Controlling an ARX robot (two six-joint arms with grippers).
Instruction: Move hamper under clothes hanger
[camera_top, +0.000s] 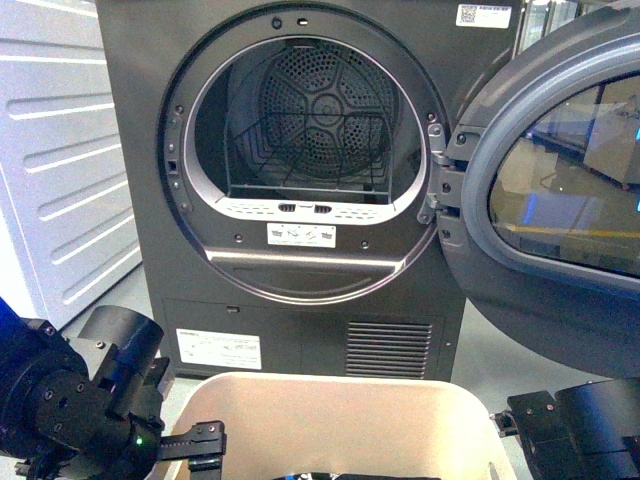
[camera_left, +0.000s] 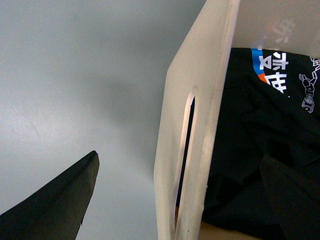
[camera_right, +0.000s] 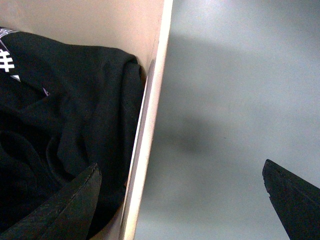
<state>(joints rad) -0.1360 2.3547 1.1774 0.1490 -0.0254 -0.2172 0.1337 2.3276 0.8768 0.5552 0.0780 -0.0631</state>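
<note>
Fingers (camera_left: 60, 200) of the left gripper (camera_left: 180, 157) stand wide apart, one outside the side wall of the hamper (camera_left: 197, 100) and the other (a dim dark wedge over the laundry) inside it. The wall and its slot handle (camera_left: 189, 145) run through the gap, with neither pad seen pressing on them. The right gripper (camera_right: 180, 165) mirrors this on the opposite wall: one finger hangs over the black garment (camera_right: 75, 115) in the tub, its partner over bare grey floor (camera_right: 240, 75), spread wide and gripping nothing.

As for progress, I judge the move has hardly started. In the front view the cream hamper sits low and close to the robot, directly in front of the dark grey dryer (camera_top: 130, 150), whose round door (camera_top: 560, 150) hangs open to the right. No clothes hanger shows in any view, so how far off it stands cannot be told. What looks done is the approach (both arms placed at the sides). What remains is to close on both walls, take the tub away from the dryer and set it beneath the rack's bar.
</note>
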